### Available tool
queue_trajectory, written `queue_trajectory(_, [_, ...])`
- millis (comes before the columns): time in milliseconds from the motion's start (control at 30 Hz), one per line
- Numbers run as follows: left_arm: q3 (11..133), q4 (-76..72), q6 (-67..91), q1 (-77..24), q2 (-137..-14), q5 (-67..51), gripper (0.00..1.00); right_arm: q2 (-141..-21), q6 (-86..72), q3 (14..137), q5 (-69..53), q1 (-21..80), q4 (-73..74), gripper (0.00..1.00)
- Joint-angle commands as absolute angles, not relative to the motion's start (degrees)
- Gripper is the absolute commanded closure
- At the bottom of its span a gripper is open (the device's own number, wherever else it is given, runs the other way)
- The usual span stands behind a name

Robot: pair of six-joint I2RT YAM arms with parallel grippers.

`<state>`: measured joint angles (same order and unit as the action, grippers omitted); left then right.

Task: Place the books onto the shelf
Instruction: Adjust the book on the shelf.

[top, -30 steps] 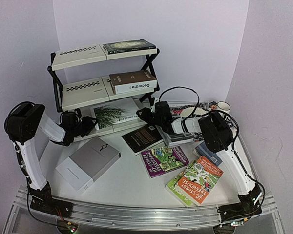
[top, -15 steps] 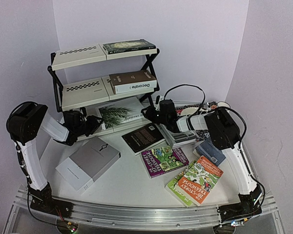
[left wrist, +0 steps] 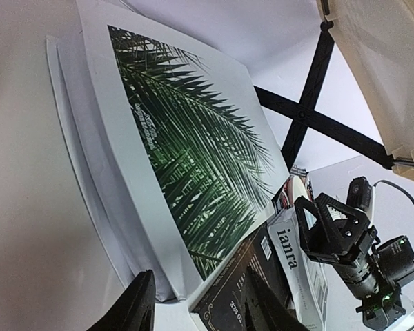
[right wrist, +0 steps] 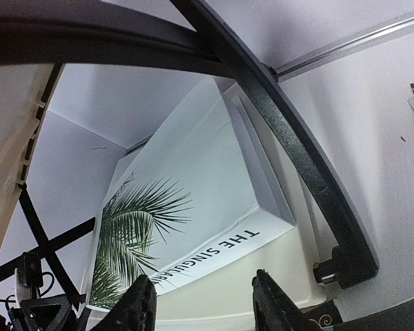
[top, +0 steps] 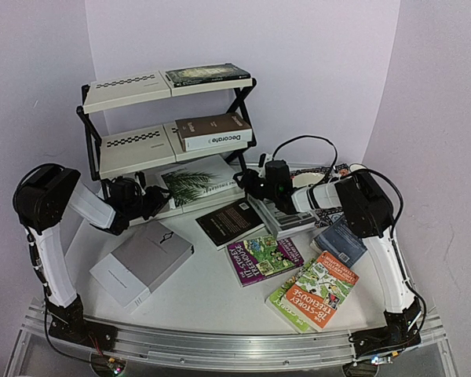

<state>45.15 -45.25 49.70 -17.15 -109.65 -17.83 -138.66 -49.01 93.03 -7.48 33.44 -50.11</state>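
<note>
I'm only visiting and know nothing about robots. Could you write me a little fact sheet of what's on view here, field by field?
Shelf: three tiers, black crossed frame
Top tier: dark book
Middle tier: brown Decorate book
Bottom tier: palm-leaf book, lying flat
On table: grey book, black book, laura book, blue book, purple paperback, orange paperback
Left fingers: apart, at the palm-leaf book's corner
Right fingers: apart, pointing at its spine
</note>
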Motion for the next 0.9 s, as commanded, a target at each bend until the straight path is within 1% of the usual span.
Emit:
queue_trajectory(0, [46.11, -47.28, 49.96, -17.14, -108.92, -15.63, 0.55, -137.27, -48.11, 95.47, -7.24, 32.06, -49.55, 0.47])
queue_trajectory(400, [44.4, -47.17, 49.99, -16.45, -107.14, -13.47, 0.53, -144.99, -46.5, 108.32, -7.71, 31.84, -42.94, 0.47])
queue_trajectory(533, [44.7, -47.15, 50.01, -16.05, -107.39, -14.13, 0.53, -146.91, -46.49, 110.74, -7.56, 31.82, -41.69, 0.5])
queue_trajectory(700, [45.64, -47.16, 49.84, -15.93, -108.1, -15.27, 0.53, -149.62, -46.54, 115.17, -7.98, 31.85, -38.26, 0.5])
queue_trajectory(867, [46.22, -47.18, 49.73, -15.77, -108.94, -15.81, 0.53, -151.34, -47.48, 118.58, -9.27, 31.98, -34.72, 0.52])
